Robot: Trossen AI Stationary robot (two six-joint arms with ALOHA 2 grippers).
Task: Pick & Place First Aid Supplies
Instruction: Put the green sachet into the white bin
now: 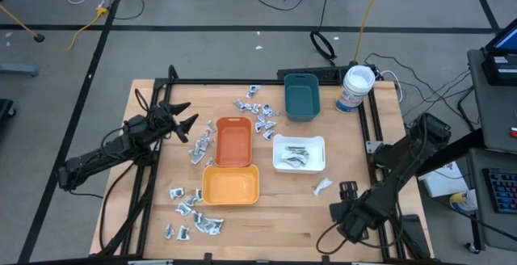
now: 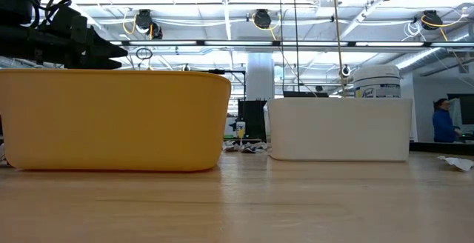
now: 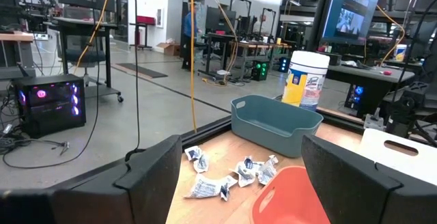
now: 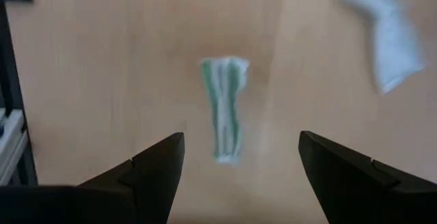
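Observation:
The first aid supplies lie loose on the wooden table: silvery sachets at the far middle (image 1: 257, 110), left of the orange tray (image 1: 198, 148), and at the near left (image 1: 190, 210). Slim green-white strips lie in the white tray (image 1: 317, 145). My right gripper (image 1: 347, 191) hangs open near the table's near right, pointing down. Below its fingers lies one green-white strip (image 4: 224, 108), flat on the wood, with a white sachet (image 4: 386, 26) (image 1: 323, 187) beside it. My left gripper (image 1: 184, 119) waits open and level at the table's left, empty.
An orange tray (image 1: 233, 142) and a yellow tray (image 1: 231, 186) stand mid-table. A teal tray (image 1: 301, 95) and a white tub with a blue label (image 1: 355, 87) stand at the far right. Bare wood lies along the near edge between the yellow tray and my right gripper.

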